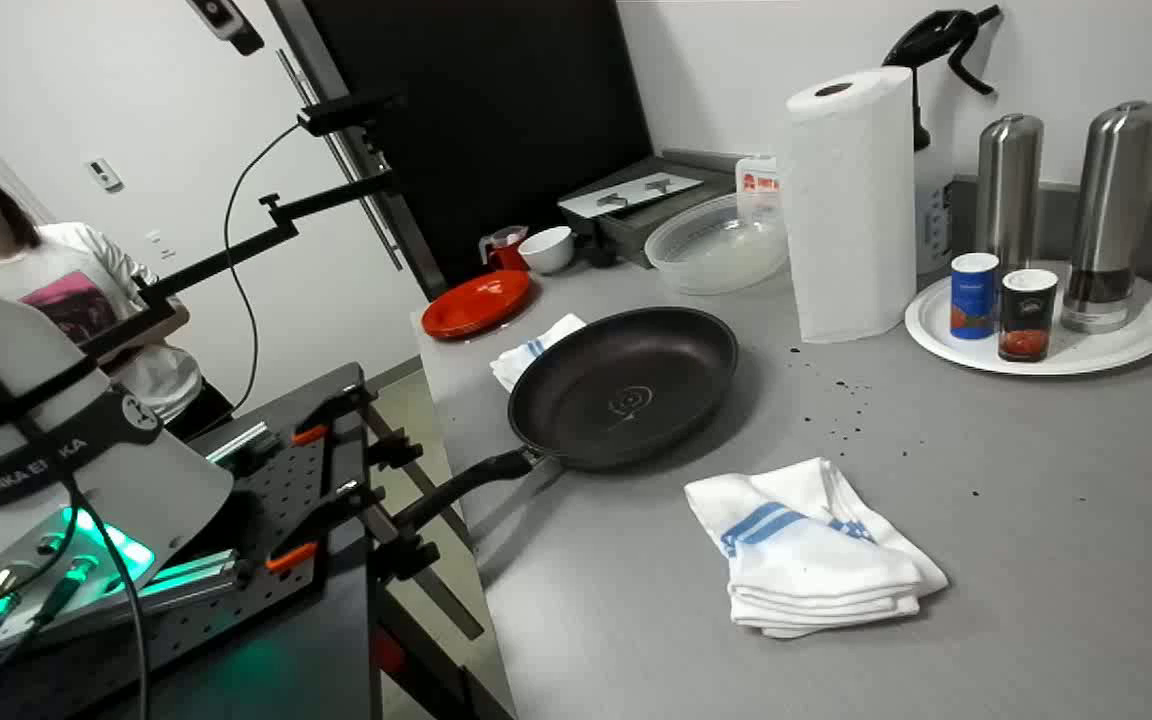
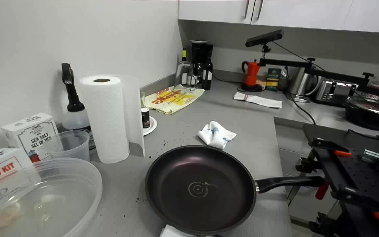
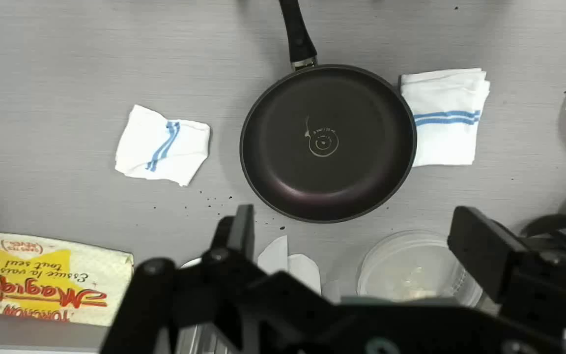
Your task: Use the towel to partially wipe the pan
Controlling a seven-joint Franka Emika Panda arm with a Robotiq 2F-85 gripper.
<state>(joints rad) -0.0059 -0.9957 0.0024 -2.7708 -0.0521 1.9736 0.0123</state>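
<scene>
Your gripper [image 3: 354, 221] hangs over the counter [image 3: 67, 73] with its jaws spread wide and nothing held. For the wipe you probably want the free towel [image 3: 165, 147], white with blue stripes, lying on the counter near the pan [image 3: 327, 142] but not touching it; a second towel [image 3: 447, 118] lies on the pan's opposite side, partly hidden by it, and you cannot tell whether the pan pins it down. Expect the free towel to be light, soft and limp. In an exterior view the free towel [image 1: 816, 555] shows stacked layers along one edge, and these will likely slide over each other or fan out if you nip only the top, so come straight down near its middle and close through the whole stack. It shouldn't be fragile, so a firm squeeze should be safe. The pan looks stiff and much heavier, with a dark, smooth inside that should let cloth glide. Its handle [image 2: 290, 182] juts past the counter's edge in both exterior views, so press lightly: a hard push could skid or swivel the pan.
</scene>
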